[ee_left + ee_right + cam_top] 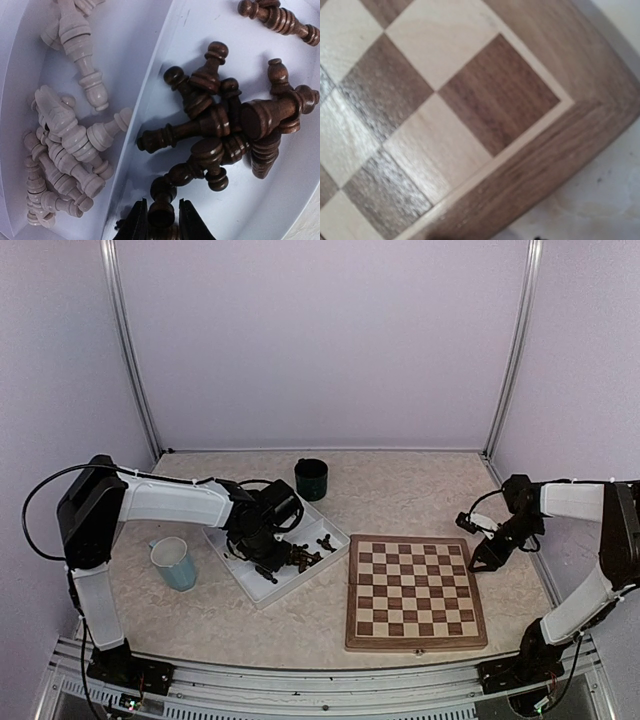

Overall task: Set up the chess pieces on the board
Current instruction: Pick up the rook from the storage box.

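Closest to the arm bases, the board point(415, 590) is lying flat on the beige table point(400, 490), in front of the right arm, its squares facing up. The right gripper point(484, 560) is hovering just over the board's far right corner. Its wrist camera is looking down on that corner's dark and cream squares and the brown wood border, but its fingers are not showing there, and the overhead view is too small to tell how wide the claw is standing.

To the left of the board, just beside its far left corner, the white two-compartment tray point(255, 588) is sitting at an angle. The left arm is reaching over it, and the left gripper point(162, 207) is pointing down into the compartment that is holding the dark set. Its black fingers point(139, 225) are standing narrow but open on either side of one dark chessman point(161, 216), not yet gripping it, at the near edge of the heap.

Just past that piece, the dark chess pieces point(225, 130) are lying tumbled across one another, with two more point(280, 17) lying apart near the compartment's far end. Across the raised divider, the pale chess pieces point(65, 135) are lying on their sides in a loose pile in the other compartment.

Left of the tray, a light blue cup point(175, 563) is standing upright on the table. Farther back, a dark green cup point(311, 478) is standing just beyond the tray's far corner.
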Controlling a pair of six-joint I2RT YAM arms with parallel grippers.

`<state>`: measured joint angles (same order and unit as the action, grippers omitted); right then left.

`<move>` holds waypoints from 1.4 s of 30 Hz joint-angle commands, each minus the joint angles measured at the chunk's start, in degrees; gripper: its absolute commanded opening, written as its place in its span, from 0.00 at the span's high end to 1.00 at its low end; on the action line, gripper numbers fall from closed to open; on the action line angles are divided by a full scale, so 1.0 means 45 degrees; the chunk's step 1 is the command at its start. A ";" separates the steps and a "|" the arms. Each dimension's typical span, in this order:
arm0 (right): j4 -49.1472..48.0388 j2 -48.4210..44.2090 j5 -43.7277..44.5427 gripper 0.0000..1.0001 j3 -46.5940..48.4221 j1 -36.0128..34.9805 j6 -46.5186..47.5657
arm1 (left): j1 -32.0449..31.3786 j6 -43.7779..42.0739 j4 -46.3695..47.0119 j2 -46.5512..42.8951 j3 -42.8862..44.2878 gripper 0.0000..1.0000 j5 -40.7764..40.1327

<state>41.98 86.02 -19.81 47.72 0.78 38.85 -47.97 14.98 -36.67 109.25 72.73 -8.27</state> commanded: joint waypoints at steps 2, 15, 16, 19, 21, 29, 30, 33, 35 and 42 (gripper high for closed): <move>0.0011 -0.0116 -0.0372 0.54 -0.0031 -0.0142 -0.0234 | 0.0121 -0.0063 -0.0005 -0.0567 -0.0280 0.77 -0.0238; 0.0088 -0.0371 -0.0364 0.54 0.0036 -0.0148 -0.0332 | 0.0112 -0.0192 0.0579 -0.0089 0.0206 0.80 0.0028; 0.0106 -0.0398 -0.0375 0.54 0.0053 -0.0135 -0.0333 | 0.0114 -0.0183 0.0588 -0.0046 0.0242 0.82 0.0040; 0.0194 -0.0502 -0.0343 0.54 0.0129 -0.0138 -0.0347 | 0.0069 -0.0152 0.0433 -0.0124 0.0341 0.87 -0.0069; 0.0305 -0.0628 -0.0356 0.55 0.0249 -0.0150 -0.0353 | -0.0070 -0.0118 0.0147 -0.0284 0.0468 0.90 -0.0400; 0.0789 -0.1537 -0.1196 0.54 0.1782 -0.0142 -0.0784 | -0.1567 0.0130 -0.1055 -0.2200 0.1310 0.93 -0.0916; 0.0430 -0.1613 -0.1331 0.52 0.1881 -0.0139 -0.0977 | -0.1963 0.0055 -0.1052 -0.2338 0.1405 0.93 -0.0864; -0.1045 -0.1669 -0.2097 0.51 0.1897 -0.0134 -0.1800 | -0.3207 -0.0263 -0.0975 -0.2576 0.1751 0.95 -0.0665; -0.1845 -0.1459 -0.2896 0.51 0.1928 -0.0144 -0.2281 | -0.4139 -0.0384 -0.0988 -0.2451 0.2123 0.95 -0.0526; -0.3577 -0.1449 -0.3513 0.51 0.1311 -0.0143 -0.2405 | -0.6082 -0.0739 -0.0970 -0.1301 0.2681 0.95 -0.0259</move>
<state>32.32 80.31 -33.26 55.57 0.75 29.23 -73.32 12.93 -40.10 99.98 83.90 -10.52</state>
